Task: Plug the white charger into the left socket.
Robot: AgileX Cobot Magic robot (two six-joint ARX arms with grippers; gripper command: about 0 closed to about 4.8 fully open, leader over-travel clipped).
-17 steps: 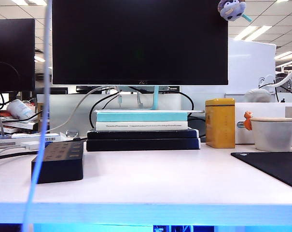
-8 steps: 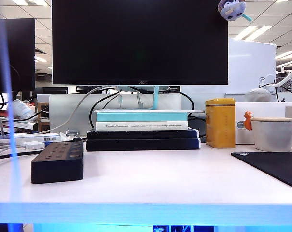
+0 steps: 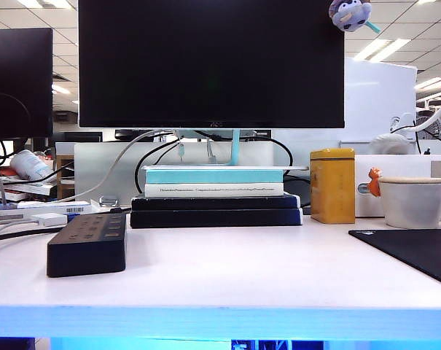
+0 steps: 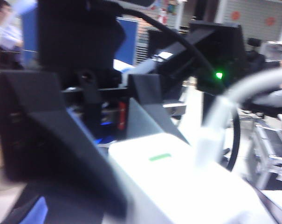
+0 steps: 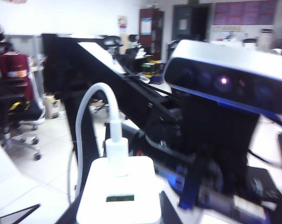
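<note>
Exterior view: neither arm is in sight. A long black power strip (image 3: pixel 87 246) lies on the white worktop (image 3: pixel 242 270) at the left, its top face carrying rows of small slots; the left socket (image 3: pixel 80 238) has nothing plugged in. Behind it stands a large dark monitor (image 3: pixel 211 64) over a stack of books (image 3: pixel 216 195). A yellow tin (image 3: pixel 332 185) stands to the right of the stack, then a pale mug (image 3: pixel 414 201), with a black mat (image 3: pixel 417 251) at the right edge of the worktop. The white charger does not show in this view. Right wrist view: the white charger (image 5: pixel 119 195) fills the near foreground right at the right gripper (image 5: pixel 118 207), its thin white cable (image 5: pixel 98 116) rising from the block and looping over and down. The fingers are mostly hidden under the block, only dark edges show at either side, so the grip cannot be confirmed here. Left wrist view, blurred: the left gripper (image 4: pixel 124 186) has its dark fingers (image 4: pixel 61 149) spread wide, with the same charger (image 4: pixel 178 186) and cable (image 4: pixel 234 100) lying close between and beside them; whether they touch it cannot be told. Office floor and chairs lie behind in both wrist views.
</note>
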